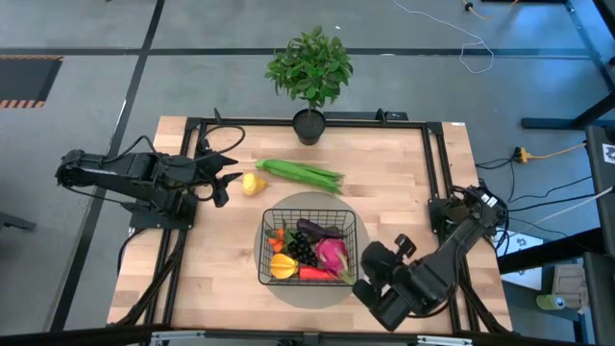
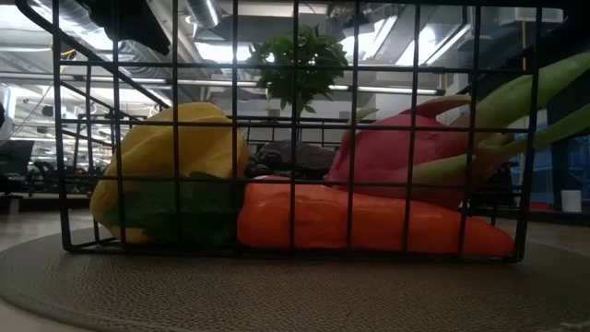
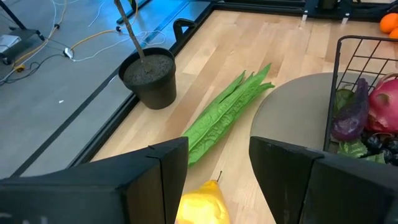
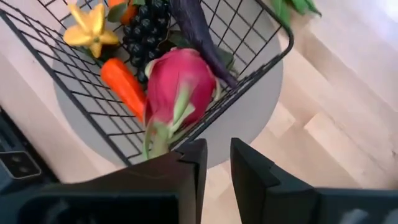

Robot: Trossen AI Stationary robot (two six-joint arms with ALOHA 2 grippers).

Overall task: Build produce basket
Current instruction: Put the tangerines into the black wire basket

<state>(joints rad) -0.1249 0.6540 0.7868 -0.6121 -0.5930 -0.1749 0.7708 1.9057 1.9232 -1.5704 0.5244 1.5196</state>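
Observation:
The black wire basket (image 1: 265, 216) stands on a round grey mat (image 1: 317, 293). It holds a pink fruit (image 4: 180, 81), an orange-red piece (image 4: 124, 87), black grapes (image 4: 146, 28), a purple eggplant (image 1: 317, 229) and a yellow piece (image 2: 175, 148). The yellow pear (image 1: 253, 184) and the long green leaves (image 1: 300, 173) lie on the bare table, left of and beyond the basket. My left gripper (image 1: 229, 178) is open just left of the pear (image 3: 202, 202), its fingers well above the table. My right gripper (image 4: 217, 155) hovers at the basket's near right corner, fingers a narrow gap apart.
A potted leafy plant (image 1: 309, 72) stands at the table's far edge, its pot (image 3: 149, 78) just beyond the long green leaves. A black frame rail (image 1: 437, 173) runs round the table. Bare wood lies left and right of the mat.

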